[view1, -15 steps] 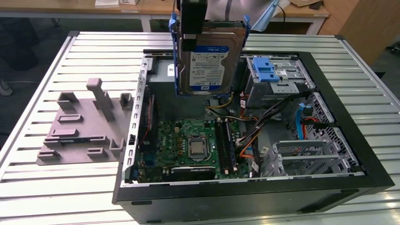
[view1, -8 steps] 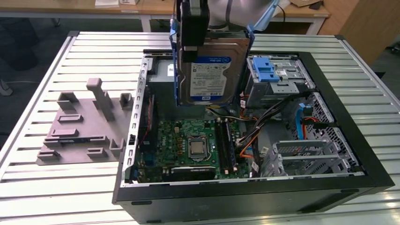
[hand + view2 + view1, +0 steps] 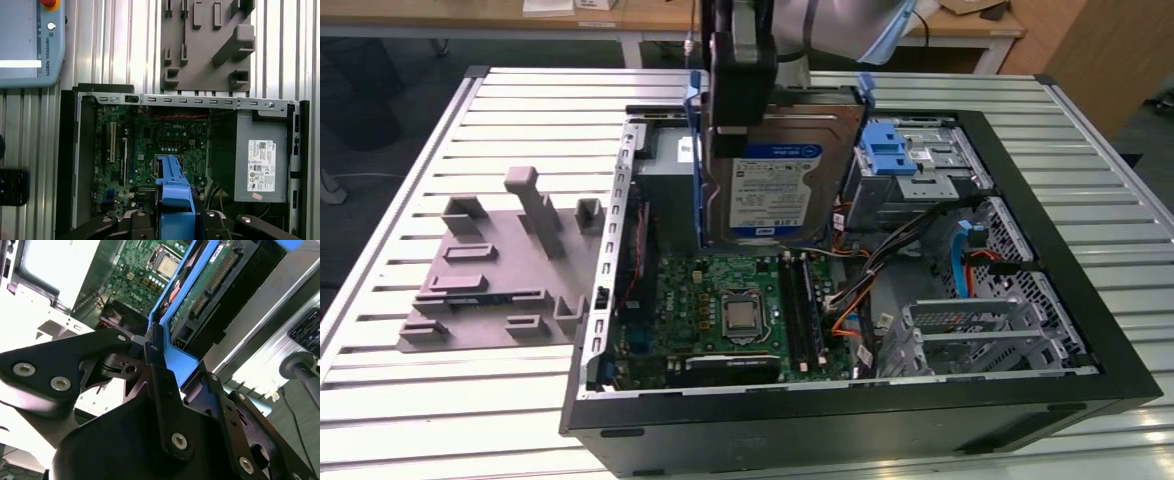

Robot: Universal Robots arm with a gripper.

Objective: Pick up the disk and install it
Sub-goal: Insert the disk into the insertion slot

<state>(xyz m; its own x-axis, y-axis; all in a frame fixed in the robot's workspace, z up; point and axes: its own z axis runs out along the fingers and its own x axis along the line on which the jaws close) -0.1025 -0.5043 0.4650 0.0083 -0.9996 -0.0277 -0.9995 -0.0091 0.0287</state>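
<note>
The disk [image 3: 775, 180] is a silver drive with a blue-and-white label and a blue carrier frame. It hangs upright over the open computer case [image 3: 1067, 250], above the motherboard [image 3: 734, 310]. My gripper [image 3: 744, 105] is shut on its upper edge. In the second wrist view the black fingers [image 3: 159, 375] clamp the blue frame [image 3: 175, 357], and the disk's circuit-board side [image 3: 210, 287] faces the camera. In the first wrist view the blue frame [image 3: 175, 192] juts out from between the gripper's fingers [image 3: 210, 222] over the motherboard [image 3: 160, 145].
A grey metal drive bay with a blue latch [image 3: 897, 150] sits at the case's far corner on the exterior view's right. The grey power-supply box [image 3: 262, 160] stands beside the motherboard. A grey fixture plate [image 3: 494, 265] lies on the slatted table [image 3: 454, 400]. A teach pendant [image 3: 30, 40] rests nearby.
</note>
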